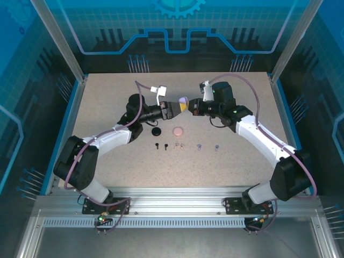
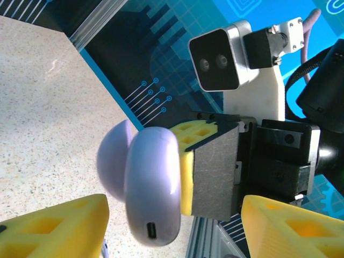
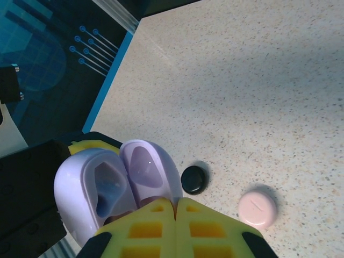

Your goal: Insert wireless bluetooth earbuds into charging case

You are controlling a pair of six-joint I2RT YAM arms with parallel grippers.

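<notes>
The open lilac round plastic charging case [image 3: 115, 183] is pinched aloft by the closed right gripper [image 3: 176, 207], with the left gripper's [image 1: 174, 107] fingers spread apart beside it. The six tiny stemmed earbuds, black, pink and lilac [image 1: 183, 145], are lined up on the speckled beige table [image 1: 242, 156] at 6 o'clock of the case. With so narrow a pinch, the case could be twisted or dropped.

The lilac case [image 2: 153, 183] is smooth, glossy plastic with a soft highlight along its rim (its 2 inner hollows look just as slick). The yellow fingers [image 3: 161, 231] are matt and faintly grainy, and 1 carries a grey pad [image 2: 215, 177] with a rough, dull surface. The table [image 3: 242, 80] is a speckled, matt, stone-like top. The black case [image 3: 193, 180] shines, while the pink case [image 3: 258, 207] looks satin. The frame rail [image 1: 177, 207] is brushed metal.
</notes>
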